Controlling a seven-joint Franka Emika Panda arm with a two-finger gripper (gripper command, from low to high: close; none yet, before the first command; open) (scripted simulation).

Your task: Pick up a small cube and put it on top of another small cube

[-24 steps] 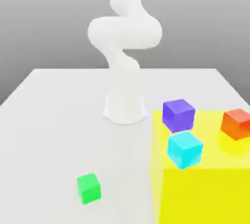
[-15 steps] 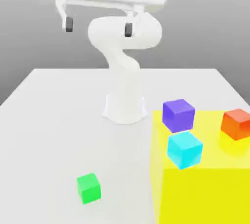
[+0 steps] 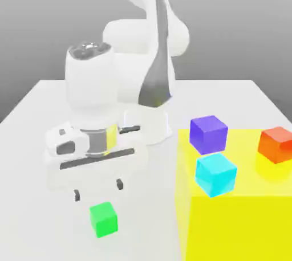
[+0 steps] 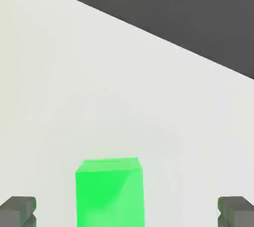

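The small green cube (image 3: 103, 219) lies on the white table near the front, left of the yellow block. My gripper (image 3: 98, 190) hangs just above and slightly behind it, open, with nothing between its dark fingertips (image 3: 76, 195). In the hand view the green cube (image 4: 109, 191) sits between the two fingertips (image 4: 18, 211), apart from both. The orange-red cube (image 3: 276, 143) rests on the yellow block at the exterior view's right.
A large yellow block (image 3: 239, 208) fills the front right. A purple cube (image 3: 209, 134) and a cyan cube (image 3: 215, 174) also sit on it. The arm's white base (image 3: 149, 123) stands at the table's middle. The white table (image 3: 40, 140) stretches left.
The hand has come down from high above the table to just over the green cube, fingers still open. The cubes have not moved.
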